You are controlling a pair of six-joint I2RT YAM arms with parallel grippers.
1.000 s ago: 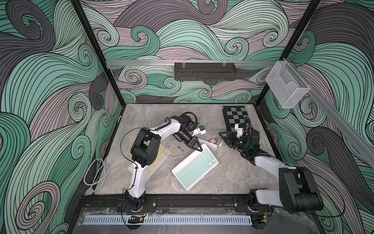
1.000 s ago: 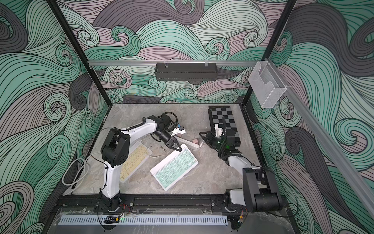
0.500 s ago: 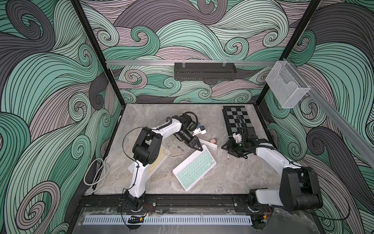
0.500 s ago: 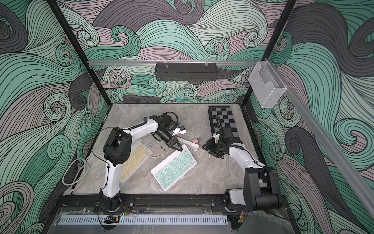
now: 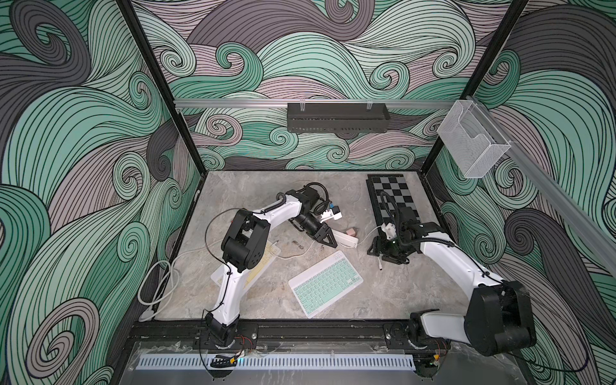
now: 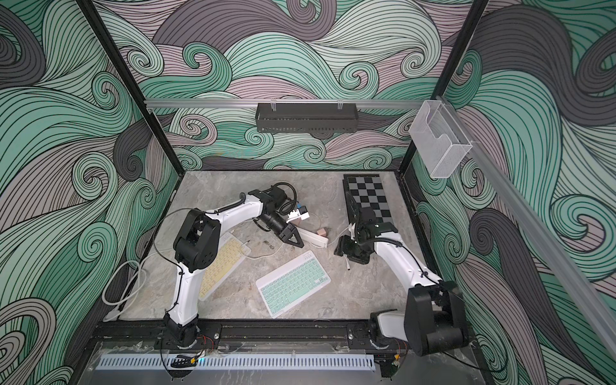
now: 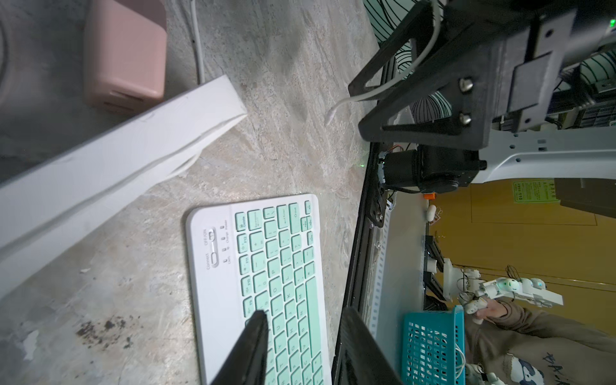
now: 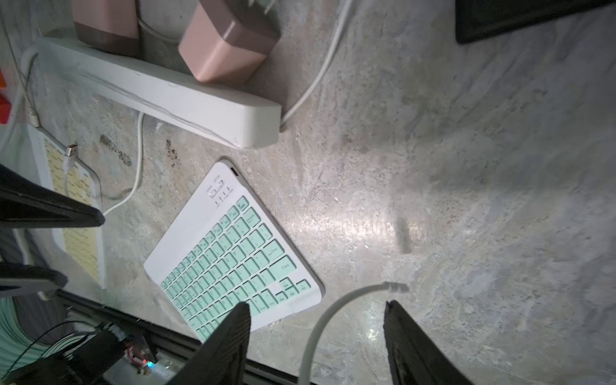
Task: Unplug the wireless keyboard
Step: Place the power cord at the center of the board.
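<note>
Your mint-green keyboard (image 8: 233, 246) lies flat, port empty, near the right claw (image 8: 316, 306); the white cable plug (image 8: 395, 286) sits loose between its tips.

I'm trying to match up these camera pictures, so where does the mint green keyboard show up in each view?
In a top view: mint keyboard low centre, angled.
In a top view: mint keyboard low centre again.
Left wrist: mint keyboard bottom middle.
Right wrist: mint keyboard left of centre.
Shared landmark: white power strip, by its corner.

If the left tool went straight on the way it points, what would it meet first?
Probably the mint keyboard, lying just ahead of the left tool; the wrist view leaves depth unclear.
</note>
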